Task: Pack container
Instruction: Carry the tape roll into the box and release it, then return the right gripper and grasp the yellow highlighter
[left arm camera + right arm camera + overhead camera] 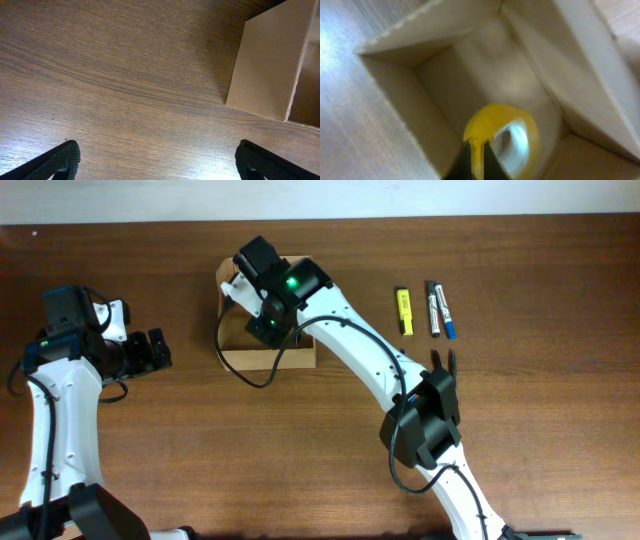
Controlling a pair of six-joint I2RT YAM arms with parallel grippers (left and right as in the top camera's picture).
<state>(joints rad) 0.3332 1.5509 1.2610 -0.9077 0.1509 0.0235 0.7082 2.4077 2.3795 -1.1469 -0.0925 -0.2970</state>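
Toward the front-left of the wooden bench point(200, 450), the left gripper point(155, 350) hangs well above bare wood, its fingers point(57, 161) spread wide and holding nothing. The container point(302, 352) lies just beyond it, near the far edge and left of centre, with its top open. The right arm reaches from the front edge diagonally over the bench to this box. There the right gripper point(475, 152) has its jaws clamped on the wall of a yellow tape roll point(492, 127), held up above the cardboard cavity. The view is blurred, but the roll is clear of the floor. Well apart, toward the far-right, lie a yellow highlighter point(403, 312) and two markers point(434, 310) side by side.
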